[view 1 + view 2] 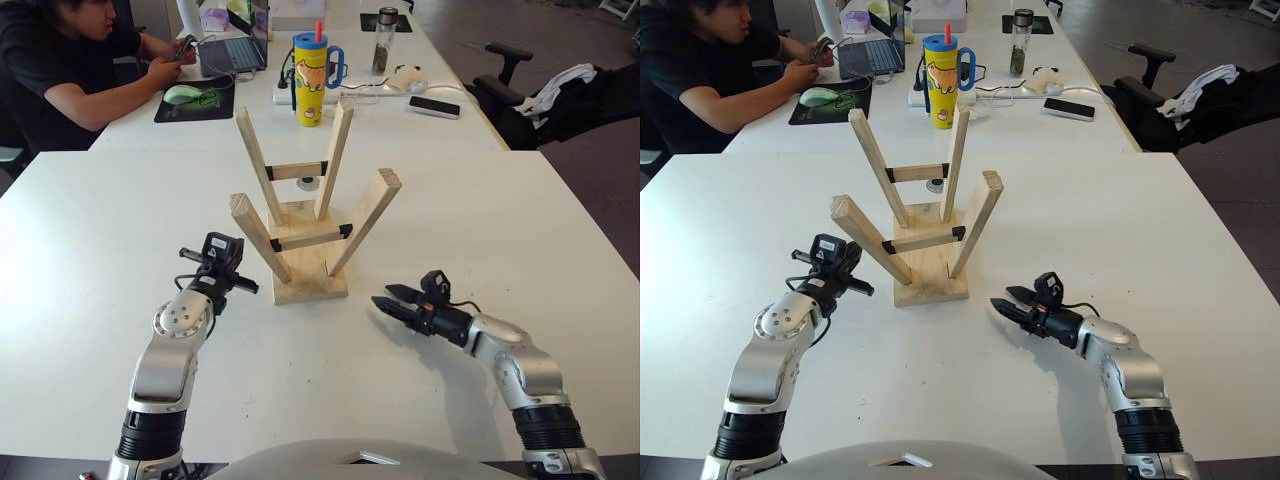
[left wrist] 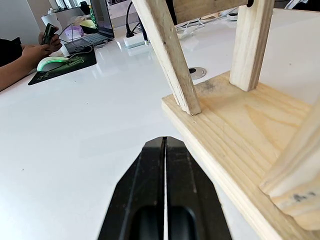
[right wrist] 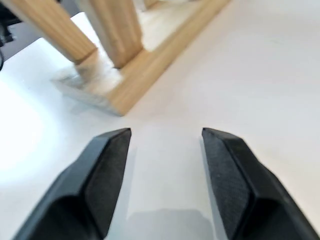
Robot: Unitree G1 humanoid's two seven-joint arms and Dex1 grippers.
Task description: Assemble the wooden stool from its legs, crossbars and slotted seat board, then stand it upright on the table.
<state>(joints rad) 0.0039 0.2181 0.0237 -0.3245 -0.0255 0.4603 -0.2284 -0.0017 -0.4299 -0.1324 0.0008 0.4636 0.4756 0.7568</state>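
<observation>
Stool (image 1: 305, 235): you see it inverted at frame centre, with the seat board (image 1: 312, 284) flat on the table (image 1: 90, 260).
Left gripper (image 2: 164, 142): lower left of the stool, jaws clenched together.
Right gripper (image 1: 385, 298): lower right, jaws released.

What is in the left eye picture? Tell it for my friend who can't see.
A wooden stool stands upside down on a white table, seat down, four legs up. The robot's shut left hand is near its left side, the open right hand near its right.
</observation>
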